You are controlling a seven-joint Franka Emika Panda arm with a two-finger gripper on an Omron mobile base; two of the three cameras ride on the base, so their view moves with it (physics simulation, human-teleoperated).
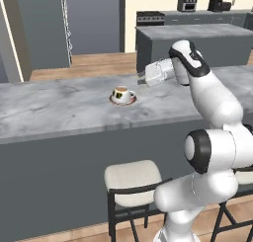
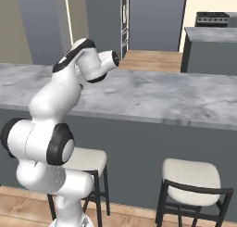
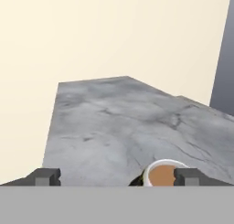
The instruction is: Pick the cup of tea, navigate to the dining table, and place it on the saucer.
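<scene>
With the cup of tea (image 1: 121, 93) resting on the saucer (image 1: 122, 100), my gripper (image 3: 117, 176) is spread and empty beside it; next, I'd retreat.

Bare dining table (image 1: 59, 107) around cup of tea (image 1: 121, 94)

A rendered home kitchen: a long marbled counter (image 1: 59, 107) with stools (image 1: 132, 182) below, stove (image 1: 149, 18) and appliances (image 1: 187, 4) at upper right.
</scene>
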